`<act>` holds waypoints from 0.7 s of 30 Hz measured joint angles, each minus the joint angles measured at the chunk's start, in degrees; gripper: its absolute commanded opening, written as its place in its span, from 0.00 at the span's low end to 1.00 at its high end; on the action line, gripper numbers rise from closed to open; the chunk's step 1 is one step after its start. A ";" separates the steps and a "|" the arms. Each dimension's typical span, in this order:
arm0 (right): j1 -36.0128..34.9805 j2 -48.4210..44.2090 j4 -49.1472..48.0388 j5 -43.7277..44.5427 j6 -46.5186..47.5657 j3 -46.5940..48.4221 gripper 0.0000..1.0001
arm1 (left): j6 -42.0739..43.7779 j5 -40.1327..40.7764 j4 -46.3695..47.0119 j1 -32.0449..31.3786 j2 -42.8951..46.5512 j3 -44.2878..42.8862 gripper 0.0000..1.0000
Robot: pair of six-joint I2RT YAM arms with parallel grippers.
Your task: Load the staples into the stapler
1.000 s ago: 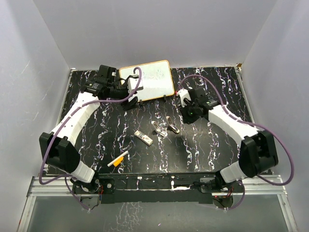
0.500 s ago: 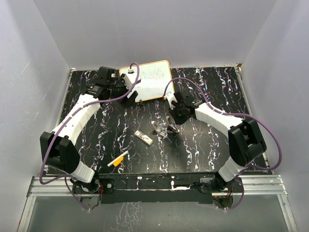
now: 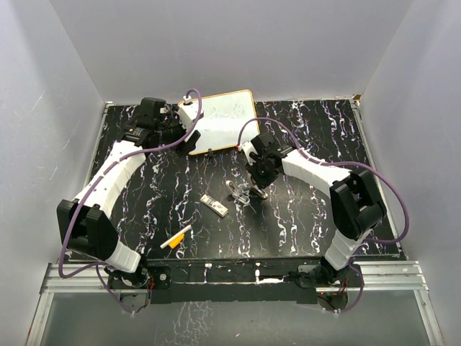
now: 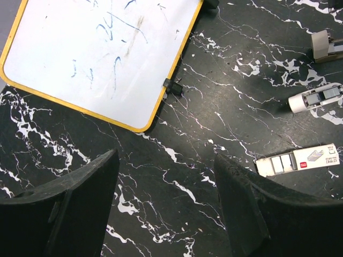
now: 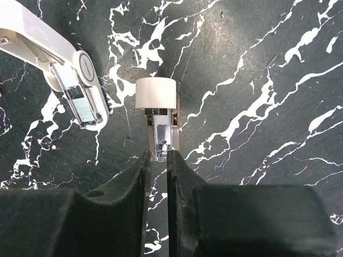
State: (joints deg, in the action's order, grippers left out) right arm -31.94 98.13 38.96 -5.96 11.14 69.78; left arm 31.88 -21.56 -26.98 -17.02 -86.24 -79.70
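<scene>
The stapler lies swung open in the table's middle, its white-capped metal rail beside a separate white stapler. My right gripper stands over it, and in the right wrist view my right gripper is closed narrowly on a small strip of staples at the rail's near end. The other staples, a flat white pack, lie just left of the stapler and show in the left wrist view. My left gripper is open and empty, hovering by the whiteboard's near edge.
A yellow-framed whiteboard lies at the back centre, also in the left wrist view. An orange-and-white marker pen lies near the front left. Grey walls surround the black marble table.
My right arm swung left from the back right and came down onto the stapler, its fingers now over the rail's near end, still holding the strip of staples. My left gripper shifted slightly left and back by the whiteboard.
</scene>
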 measured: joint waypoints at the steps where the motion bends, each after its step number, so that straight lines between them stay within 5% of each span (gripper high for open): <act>1: 0.00 0.15 0.39 0.00 -0.07 0.11 0.09 | 0.00 0.07 0.00 0.00 0.02 0.00 0.70; 21: -0.96 4.04 3.21 1.29 -1.01 2.12 0.09 | 0.07 0.63 -0.07 0.02 0.04 0.13 0.70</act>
State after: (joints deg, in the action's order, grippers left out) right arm -32.91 102.17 42.17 -4.67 10.13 71.90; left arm 31.94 -20.93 -27.05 -16.99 -86.19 -79.57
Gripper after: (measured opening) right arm 0.174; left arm 0.695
